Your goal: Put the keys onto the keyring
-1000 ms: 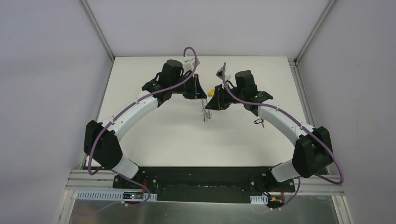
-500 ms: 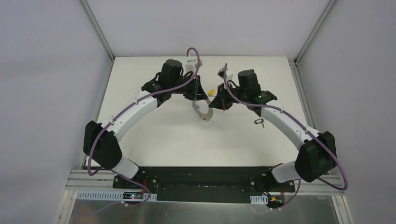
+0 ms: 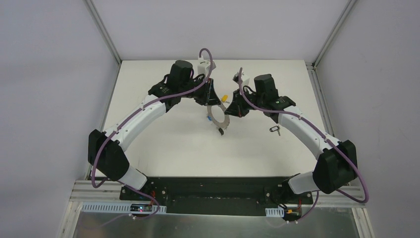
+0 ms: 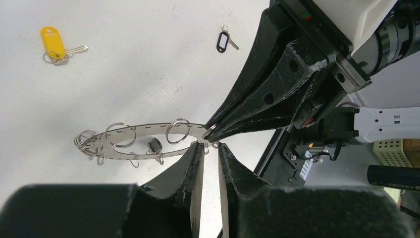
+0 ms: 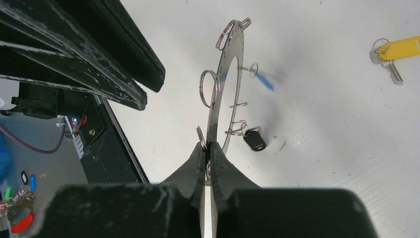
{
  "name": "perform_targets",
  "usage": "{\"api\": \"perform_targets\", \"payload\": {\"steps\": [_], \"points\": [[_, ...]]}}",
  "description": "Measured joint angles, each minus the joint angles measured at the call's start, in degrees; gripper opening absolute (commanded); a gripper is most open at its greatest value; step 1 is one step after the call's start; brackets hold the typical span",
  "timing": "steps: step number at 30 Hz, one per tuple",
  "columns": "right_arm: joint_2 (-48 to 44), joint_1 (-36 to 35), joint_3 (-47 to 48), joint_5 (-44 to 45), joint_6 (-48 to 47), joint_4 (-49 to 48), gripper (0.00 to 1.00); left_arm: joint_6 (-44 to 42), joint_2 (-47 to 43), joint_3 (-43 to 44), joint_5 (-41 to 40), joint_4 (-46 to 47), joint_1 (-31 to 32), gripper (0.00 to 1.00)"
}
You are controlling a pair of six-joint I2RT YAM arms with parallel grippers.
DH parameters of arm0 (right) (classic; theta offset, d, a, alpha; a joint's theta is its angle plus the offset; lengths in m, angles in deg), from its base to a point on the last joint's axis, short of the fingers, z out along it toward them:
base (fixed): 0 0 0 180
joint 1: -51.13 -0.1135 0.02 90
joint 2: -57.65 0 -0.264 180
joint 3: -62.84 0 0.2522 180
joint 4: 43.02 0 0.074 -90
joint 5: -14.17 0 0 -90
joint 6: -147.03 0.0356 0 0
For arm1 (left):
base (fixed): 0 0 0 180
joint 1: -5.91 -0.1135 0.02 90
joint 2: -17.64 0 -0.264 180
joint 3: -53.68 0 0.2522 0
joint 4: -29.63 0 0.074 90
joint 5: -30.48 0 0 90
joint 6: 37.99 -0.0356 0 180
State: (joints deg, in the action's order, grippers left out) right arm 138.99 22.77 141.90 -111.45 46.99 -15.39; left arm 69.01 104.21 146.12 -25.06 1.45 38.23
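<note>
The right gripper [image 5: 208,152] pinches the keyring [image 5: 229,74] by its rim, fingers pressed tight on the metal, and holds it up over the table [image 5: 322,148]. The left gripper [image 4: 209,148] sits just beside the same stretch of rim with its fingers slightly parted; whether they touch the metal is hard to tell. A black key [image 5: 255,141] and a blurred blue key [image 5: 265,80] hang from the keyring's wire loops. A yellow key [image 4: 52,41] and a second black key [image 4: 223,40] lie on the table, well apart from it.

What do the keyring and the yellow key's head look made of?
Keyring: thin grey metal, likely steel, by its dull sheen and punched holes. Yellow key head: smooth plastic, judging by its solid, even colour; the blade looks bare silvery metal.
</note>
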Motion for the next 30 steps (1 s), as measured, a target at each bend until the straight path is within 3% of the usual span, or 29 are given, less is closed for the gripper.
{"api": "perform_targets", "payload": {"steps": [9, 16, 30], "points": [[-0.7, 0.3, -0.4, -2.7, -1.2, 0.3, 0.00, -8.1, 0.0, 1.4, -0.7, -2.3, 0.0, 0.29], [-1.4, 0.5, -0.5, -4.4, -1.6, 0.5, 0.00, -13.1, 0.1, 1.9, -1.1, -5.2, 0.0, 0.29], [-1.6, 0.8, -0.5, -5.4, -1.6, 0.6, 0.00, -13.0, 3.5, 2.4, -0.3, -6.1, 0.0, 0.26]]}}
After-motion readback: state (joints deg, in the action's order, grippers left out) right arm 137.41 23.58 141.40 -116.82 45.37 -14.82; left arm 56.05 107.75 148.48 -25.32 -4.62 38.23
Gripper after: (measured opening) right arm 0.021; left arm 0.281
